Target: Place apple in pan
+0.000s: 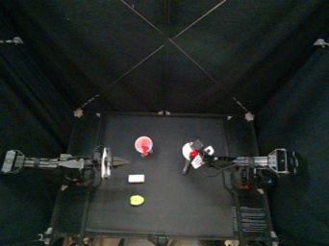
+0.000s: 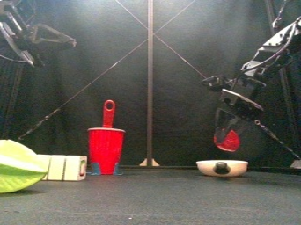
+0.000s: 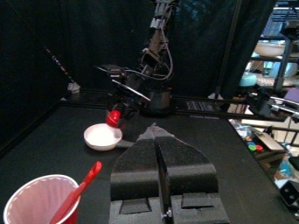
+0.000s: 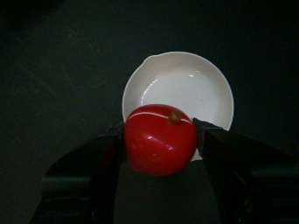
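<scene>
The apple (image 4: 160, 138) is small, red and round, and my right gripper (image 4: 160, 150) is shut on it. It hangs just above the pan (image 4: 179, 89), a small white shallow dish. In the front view the apple (image 2: 228, 139) is a little above the pan (image 2: 221, 167) at the table's right. In the top view the apple (image 1: 195, 154) is over the pan (image 1: 188, 147). My left gripper (image 3: 158, 144) is shut and empty, resting at the table's left (image 1: 113, 163). Its wrist view shows the apple (image 3: 114, 115) over the pan (image 3: 103, 135).
A red cup-like item with a stem (image 2: 106, 149) stands at the table's back left. A small white block (image 2: 65, 167) and a yellow-green lump (image 2: 18, 167) lie at the front left. Black curtains enclose the table.
</scene>
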You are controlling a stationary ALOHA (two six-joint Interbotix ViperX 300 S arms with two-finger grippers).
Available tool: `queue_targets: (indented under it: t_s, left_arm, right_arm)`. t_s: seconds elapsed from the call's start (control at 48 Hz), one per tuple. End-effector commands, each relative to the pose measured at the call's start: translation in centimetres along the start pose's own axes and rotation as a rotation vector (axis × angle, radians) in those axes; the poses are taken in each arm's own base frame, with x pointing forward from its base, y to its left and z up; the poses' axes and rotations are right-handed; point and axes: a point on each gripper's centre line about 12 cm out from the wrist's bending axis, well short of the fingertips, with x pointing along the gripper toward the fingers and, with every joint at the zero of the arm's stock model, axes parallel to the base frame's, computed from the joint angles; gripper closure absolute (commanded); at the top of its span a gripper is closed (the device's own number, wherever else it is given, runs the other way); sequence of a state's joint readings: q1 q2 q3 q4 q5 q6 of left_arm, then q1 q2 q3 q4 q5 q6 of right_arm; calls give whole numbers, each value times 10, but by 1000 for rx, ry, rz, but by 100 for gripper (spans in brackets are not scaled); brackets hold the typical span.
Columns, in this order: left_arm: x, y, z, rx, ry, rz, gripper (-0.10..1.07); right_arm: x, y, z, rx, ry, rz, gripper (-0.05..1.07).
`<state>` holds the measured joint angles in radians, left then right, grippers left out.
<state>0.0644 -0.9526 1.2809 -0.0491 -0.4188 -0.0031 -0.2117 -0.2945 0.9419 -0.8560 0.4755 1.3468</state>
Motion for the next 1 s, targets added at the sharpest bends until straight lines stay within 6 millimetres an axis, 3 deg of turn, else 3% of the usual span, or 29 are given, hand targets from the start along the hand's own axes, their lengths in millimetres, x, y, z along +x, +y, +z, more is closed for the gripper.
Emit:
queue_targets:
  t_s: [0.0,0.271,0.729,0.979]
  left_arm:
    - [2,0,5,0,-17,1,100]
    - [2,0,5,0,-15,1,100]
    - [2,0,5,0,-15,1,100]
    - [2,0,5,2,-15,1,100]
  right_arm:
    - [1,-3,6,19,-12,-2,31]
    - [12,-10,4,24,12,-34,26]
    - [14,-7,8,28,12,-35,2]
    - [12,-5,13,35,0,-28,1]
